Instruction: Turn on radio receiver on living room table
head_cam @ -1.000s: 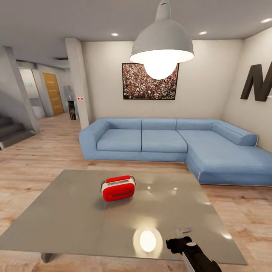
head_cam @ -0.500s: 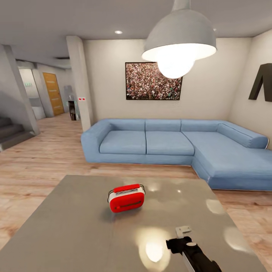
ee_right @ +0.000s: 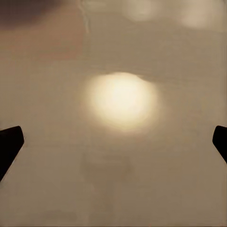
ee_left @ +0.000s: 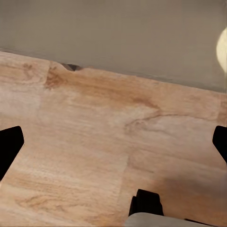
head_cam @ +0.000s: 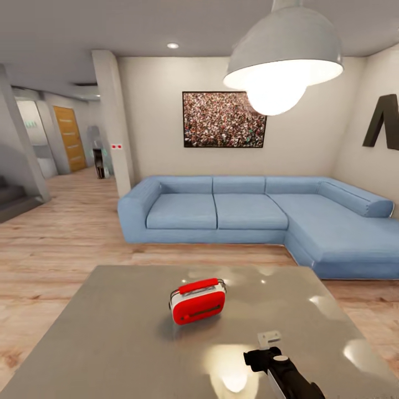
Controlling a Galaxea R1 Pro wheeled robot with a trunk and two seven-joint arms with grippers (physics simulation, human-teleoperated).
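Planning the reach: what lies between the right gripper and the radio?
In the head view, bare glossy table top with lamp glare separates the right gripper from the radio receiver; nothing stands there.

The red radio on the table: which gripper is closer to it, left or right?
Right. The right gripper is over the table, short of the red radio and to its right. The left gripper hangs over the wood floor beside the table edge, farther away.

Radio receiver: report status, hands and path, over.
Right hand open, over the table, short of target. Left hand open above the floor. Radio receiver upright mid-table, untouched. Nothing between right hand and radio.
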